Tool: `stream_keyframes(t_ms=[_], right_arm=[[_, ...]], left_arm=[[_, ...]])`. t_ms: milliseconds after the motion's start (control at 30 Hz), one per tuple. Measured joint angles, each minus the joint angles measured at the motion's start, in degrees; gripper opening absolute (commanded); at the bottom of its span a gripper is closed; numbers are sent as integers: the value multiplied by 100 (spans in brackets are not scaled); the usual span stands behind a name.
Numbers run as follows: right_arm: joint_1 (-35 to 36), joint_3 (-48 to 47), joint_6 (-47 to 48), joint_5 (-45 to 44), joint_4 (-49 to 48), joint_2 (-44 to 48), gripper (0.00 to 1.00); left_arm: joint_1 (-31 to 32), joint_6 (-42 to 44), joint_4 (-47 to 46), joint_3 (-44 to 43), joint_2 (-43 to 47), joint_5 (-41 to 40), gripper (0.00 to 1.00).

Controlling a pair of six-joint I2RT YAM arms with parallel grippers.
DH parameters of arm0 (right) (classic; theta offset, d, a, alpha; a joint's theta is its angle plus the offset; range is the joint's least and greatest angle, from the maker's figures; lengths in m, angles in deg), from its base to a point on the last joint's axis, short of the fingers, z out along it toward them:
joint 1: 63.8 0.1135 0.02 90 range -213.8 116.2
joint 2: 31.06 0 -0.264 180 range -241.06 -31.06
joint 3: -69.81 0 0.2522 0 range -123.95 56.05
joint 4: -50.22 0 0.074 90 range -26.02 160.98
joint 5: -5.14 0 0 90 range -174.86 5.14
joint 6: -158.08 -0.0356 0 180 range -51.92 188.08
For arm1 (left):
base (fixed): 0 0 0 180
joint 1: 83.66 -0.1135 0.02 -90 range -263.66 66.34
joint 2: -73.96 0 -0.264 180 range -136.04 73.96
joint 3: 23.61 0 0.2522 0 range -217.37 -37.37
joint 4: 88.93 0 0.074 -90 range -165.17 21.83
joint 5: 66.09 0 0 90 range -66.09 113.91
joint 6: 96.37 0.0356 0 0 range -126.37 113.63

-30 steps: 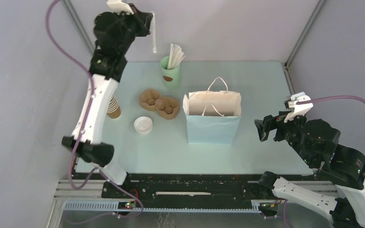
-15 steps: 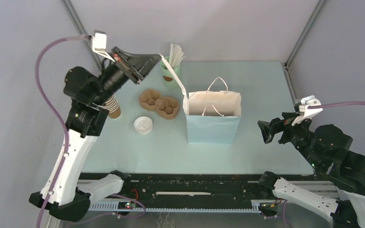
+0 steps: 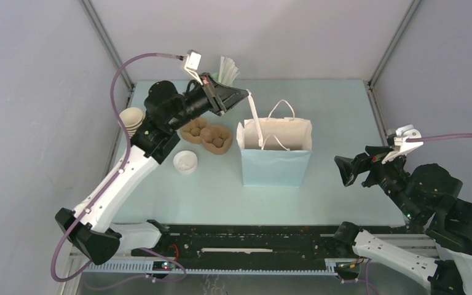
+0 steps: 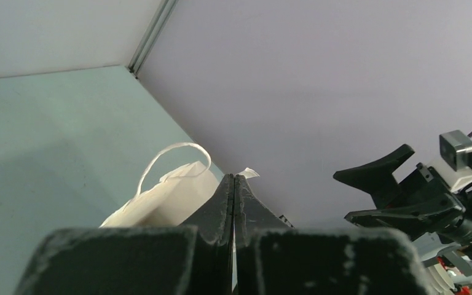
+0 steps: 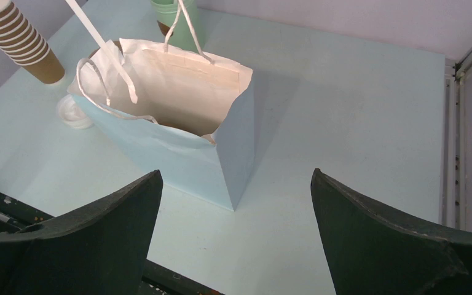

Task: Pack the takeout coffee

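A low stack of round white lids lies left of the bag; in the right wrist view it peeks past the bag's corner. A light-blue paper bag [image 3: 276,166] stands open in the middle. My left gripper [image 3: 244,94] hovers over the bag's left rim, shut on a white stick [image 3: 255,120] that hangs down into the opening. In the left wrist view the left gripper [image 4: 234,178] has its jaws pressed together, a white tip poking out. My right gripper [image 3: 344,171] stands open to the right of the bag, empty.
A stack of brown cups [image 3: 132,118] stands at the far left. A brown pulp cup carrier [image 3: 208,135] lies between the stack and the bag. A mint-green cup with white sticks [image 3: 226,67] sits behind my left gripper. Metal frame posts [image 3: 387,52] and walls enclose the table.
My left arm swung down from high at the back left and rightward, bringing the white stick over the bag. The right gripper drifted slightly right and stayed open.
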Motion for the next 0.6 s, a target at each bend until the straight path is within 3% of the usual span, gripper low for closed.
stream_keyframes(t_ms=[400,600], right_arm=[[0,0,-63,4,-4,146,100],[0,0,-63,31,-4,131,100]], left_arm=[[400,321,256,525,-308,-542,8],[472,466,664,564,-551,-649,31]])
